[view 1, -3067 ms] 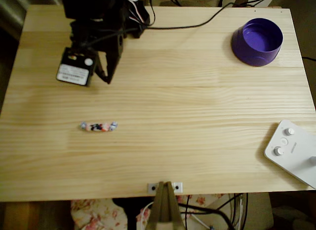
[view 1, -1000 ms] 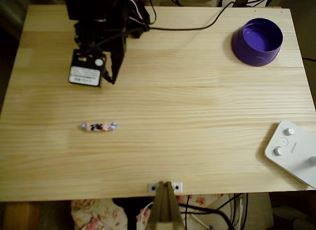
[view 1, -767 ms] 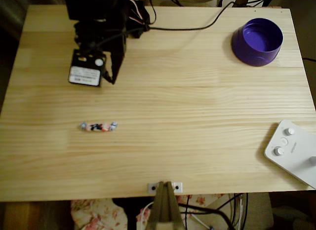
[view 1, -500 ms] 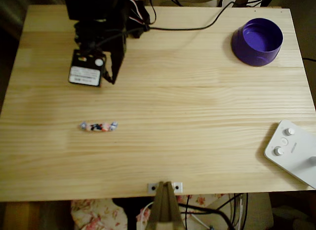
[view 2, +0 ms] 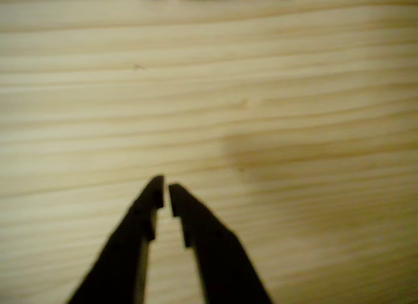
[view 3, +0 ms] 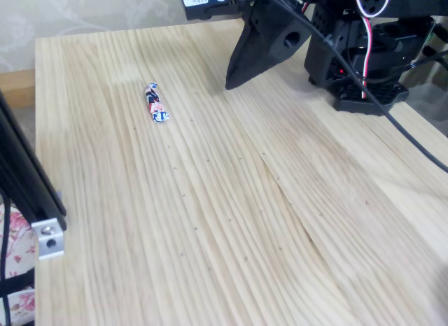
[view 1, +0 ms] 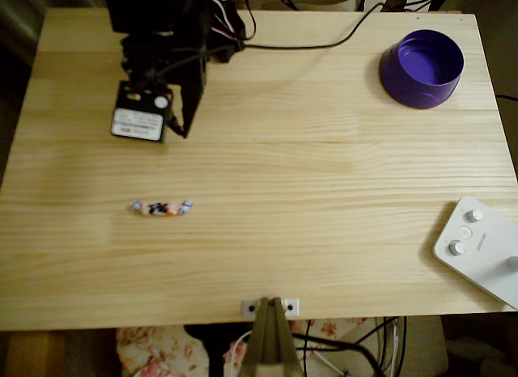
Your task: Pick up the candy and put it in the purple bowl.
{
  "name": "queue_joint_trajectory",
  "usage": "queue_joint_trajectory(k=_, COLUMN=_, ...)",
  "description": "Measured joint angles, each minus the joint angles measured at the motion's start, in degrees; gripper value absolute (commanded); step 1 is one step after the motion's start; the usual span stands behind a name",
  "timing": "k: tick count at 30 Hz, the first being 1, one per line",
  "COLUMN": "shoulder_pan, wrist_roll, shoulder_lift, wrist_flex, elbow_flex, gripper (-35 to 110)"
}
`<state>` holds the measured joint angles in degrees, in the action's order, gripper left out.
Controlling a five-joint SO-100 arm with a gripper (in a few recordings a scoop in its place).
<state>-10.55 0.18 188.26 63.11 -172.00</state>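
Candy (view 1: pixel 162 207) lies well apart from the purple bowl (view 1: pixel 422 68), light and crinkly. Best pinched across its firm middle, not the twisted ends. Gripper (view 2: pixel 163 190) hovers nearly closed, empty.

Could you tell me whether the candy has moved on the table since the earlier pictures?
No. In the overhead view the candy lies at the same spot on the same board of the wooden table.
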Motion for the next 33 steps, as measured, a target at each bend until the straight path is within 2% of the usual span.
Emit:
queue_joint_trajectory(k=26, shoulder_pan=-2.8, wrist_roll=0.3, shoulder_lift=-0.3, wrist_flex=-1.0, elbow_flex=-1.1, gripper=-1)
queue_joint_trajectory(k=33, shoulder_pan=-6.8, wrist_roll=-0.9, shoulder_lift=-12.3, wrist_flex=-7.5, elbow_flex=3.5, gripper=-1)
